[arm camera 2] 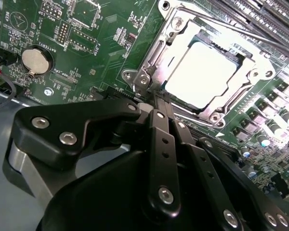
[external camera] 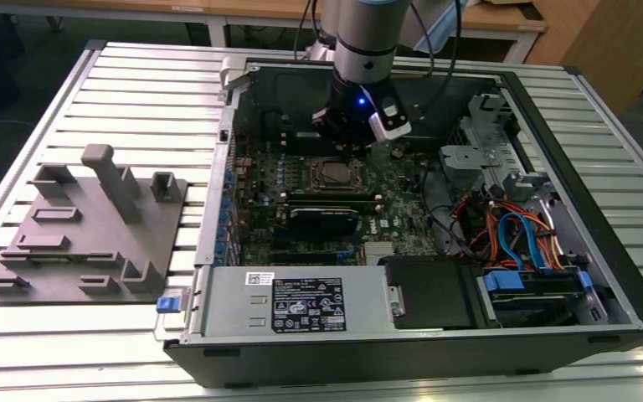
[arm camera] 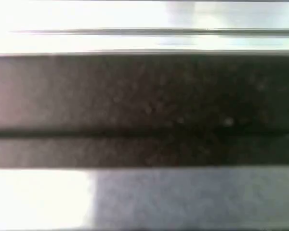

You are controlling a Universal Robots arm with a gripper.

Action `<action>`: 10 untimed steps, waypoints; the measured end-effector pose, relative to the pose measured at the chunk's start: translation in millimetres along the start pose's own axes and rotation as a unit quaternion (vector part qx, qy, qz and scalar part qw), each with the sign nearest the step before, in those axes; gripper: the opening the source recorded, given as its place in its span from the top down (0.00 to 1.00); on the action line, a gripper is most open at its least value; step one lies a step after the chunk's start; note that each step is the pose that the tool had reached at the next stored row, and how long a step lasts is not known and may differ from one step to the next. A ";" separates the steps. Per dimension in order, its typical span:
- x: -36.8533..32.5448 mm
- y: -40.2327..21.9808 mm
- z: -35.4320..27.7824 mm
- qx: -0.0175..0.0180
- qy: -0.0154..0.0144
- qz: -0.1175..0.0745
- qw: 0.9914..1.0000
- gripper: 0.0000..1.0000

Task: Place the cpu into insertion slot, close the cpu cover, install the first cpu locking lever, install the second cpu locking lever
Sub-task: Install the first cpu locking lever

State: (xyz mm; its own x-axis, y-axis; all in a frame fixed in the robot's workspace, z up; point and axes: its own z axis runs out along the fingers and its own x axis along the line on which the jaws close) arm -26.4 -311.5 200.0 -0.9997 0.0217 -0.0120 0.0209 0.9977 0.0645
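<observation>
Square cpu (arm camera 2: 207, 72) gleams pale inside the silvery cpu cover (arm camera 2: 157, 57).

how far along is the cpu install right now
Done: the cpu sits in its socket, and the cpu cover looks lowered around it. In hand: the gripper, jaws together, is at the socket's corner. Left: a locking lever lies along the cover's edge opposite the gripper; whether it is latched cannot be told.

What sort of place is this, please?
Probably a robotics lab or workshop: an open computer case lies on a slatted metal table under the robot arm, a grey fixture block beside it, wooden desks behind.
</observation>
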 end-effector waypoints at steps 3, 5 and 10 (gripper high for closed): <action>0.0 0.0 -0.1 0.000 0.000 0.000 1.000 0.89; 0.0 -0.1 0.5 0.002 0.000 0.000 1.000 0.89; 0.1 -0.5 3.0 0.009 0.000 0.000 1.000 0.89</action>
State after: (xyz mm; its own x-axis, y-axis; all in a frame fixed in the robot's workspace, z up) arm -26.5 -311.8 196.9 -0.9997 0.0213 -0.0114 0.0208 0.9987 0.0470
